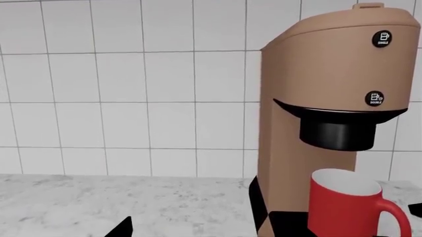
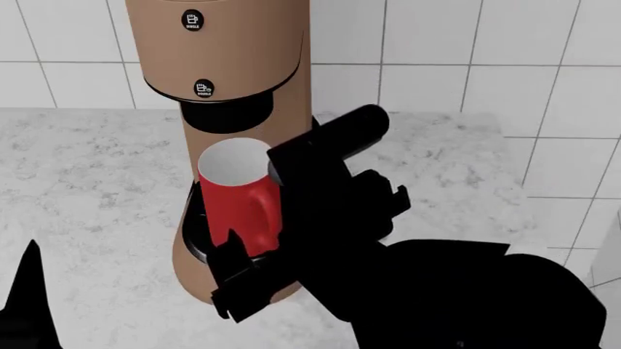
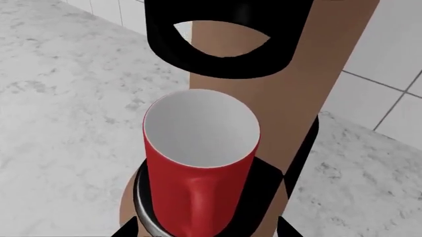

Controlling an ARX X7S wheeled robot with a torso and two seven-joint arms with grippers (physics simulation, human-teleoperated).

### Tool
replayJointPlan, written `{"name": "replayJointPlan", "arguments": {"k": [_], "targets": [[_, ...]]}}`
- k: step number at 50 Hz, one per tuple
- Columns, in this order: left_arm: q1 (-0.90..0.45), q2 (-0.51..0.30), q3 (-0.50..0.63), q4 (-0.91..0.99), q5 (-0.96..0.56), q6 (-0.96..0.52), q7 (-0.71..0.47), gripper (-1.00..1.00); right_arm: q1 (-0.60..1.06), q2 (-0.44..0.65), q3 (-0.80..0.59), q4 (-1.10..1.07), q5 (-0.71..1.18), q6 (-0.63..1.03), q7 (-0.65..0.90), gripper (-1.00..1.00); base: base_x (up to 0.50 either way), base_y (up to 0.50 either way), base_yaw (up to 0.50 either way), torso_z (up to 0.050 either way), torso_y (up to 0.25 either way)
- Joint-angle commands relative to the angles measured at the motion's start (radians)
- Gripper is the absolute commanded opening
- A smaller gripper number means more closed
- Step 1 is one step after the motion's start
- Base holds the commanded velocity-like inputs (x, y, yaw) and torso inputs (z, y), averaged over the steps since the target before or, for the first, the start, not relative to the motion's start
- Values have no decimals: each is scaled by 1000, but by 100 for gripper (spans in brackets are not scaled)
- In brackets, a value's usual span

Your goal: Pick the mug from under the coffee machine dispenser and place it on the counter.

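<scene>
Marble counter [image 2: 87,189] | mug [image 2: 238,193] under dispenser [image 2: 228,116] | right gripper [image 2: 254,273] beside mug, closure unclear

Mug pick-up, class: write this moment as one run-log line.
phase: approach | mug: upright on drip tray under dispenser | right gripper: open at mug | left gripper: idle

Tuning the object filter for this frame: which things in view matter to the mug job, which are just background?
Relevant:
mug, upright on the drip tray
dispenser, directly above it
coffee machine
counter, the place target
right gripper, close by the mug, jaws apart in the right wrist view

Background:
wall tiles
left gripper, only tips showing
</scene>
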Motion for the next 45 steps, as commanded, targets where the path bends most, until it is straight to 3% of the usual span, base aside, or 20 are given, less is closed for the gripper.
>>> {"name": "replayJointPlan", "arguments": {"k": [1, 13, 14, 45], "targets": [[7, -5, 5, 1, 6, 9, -3, 100, -4, -1, -5, 9, -4, -5, -3, 100, 0, 0, 0, 0, 0], [10, -8, 12, -1, 11, 17, -3, 100, -5, -8, -15, 20, -17, -12, -8, 100, 0, 0, 0, 0, 0], [9, -9, 13, 0, 9, 16, -4, 100, -6, -7, -16, 19, -18, -13, -7, -100, 0, 0, 0, 0, 0], [-4, -17, 25, -1, 5, 23, -15, 100, -58, 58, 49, -163, 116, -3, 120, -100, 0, 0, 0, 0, 0]]}}
